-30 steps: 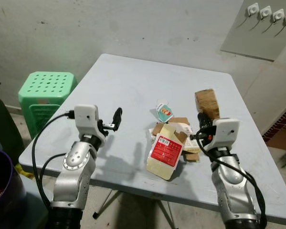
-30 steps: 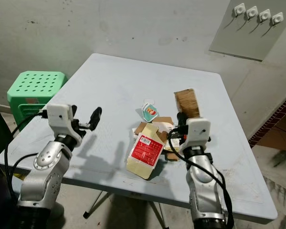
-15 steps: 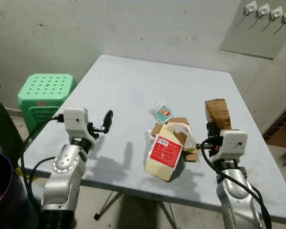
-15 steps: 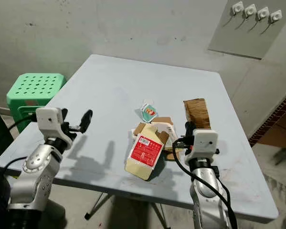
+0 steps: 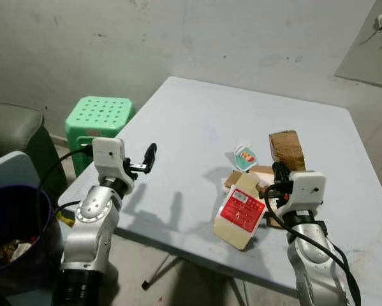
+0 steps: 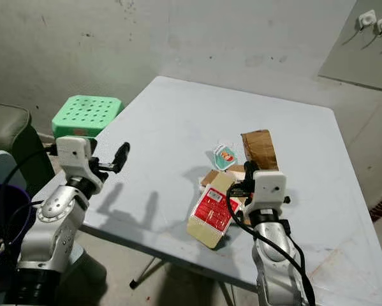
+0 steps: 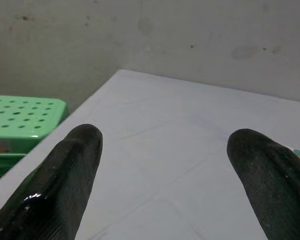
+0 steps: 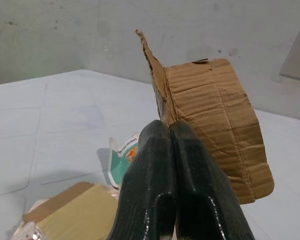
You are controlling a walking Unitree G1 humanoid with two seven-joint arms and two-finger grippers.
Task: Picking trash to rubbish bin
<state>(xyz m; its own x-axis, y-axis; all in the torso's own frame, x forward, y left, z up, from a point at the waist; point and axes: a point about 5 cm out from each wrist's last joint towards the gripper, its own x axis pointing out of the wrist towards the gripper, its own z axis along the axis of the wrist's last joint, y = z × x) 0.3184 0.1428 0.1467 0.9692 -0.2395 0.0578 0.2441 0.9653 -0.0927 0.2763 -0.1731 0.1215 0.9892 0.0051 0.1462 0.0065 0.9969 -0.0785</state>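
Nearest, the right gripper [image 8: 171, 145] has its fingers pressed together on a brown cardboard piece [image 5: 286, 148] held above the table [image 5: 197, 127], beside the trash pile [image 5: 242, 210], while the left gripper [image 5: 150, 157] hovers wide open and empty, the purple rubbish bin [image 5: 12, 229] at far left.

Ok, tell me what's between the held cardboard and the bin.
The right gripper holds the cardboard above the table; the bin sits on a light blue chair at the robot's left. The left arm and its open gripper lie across that path.
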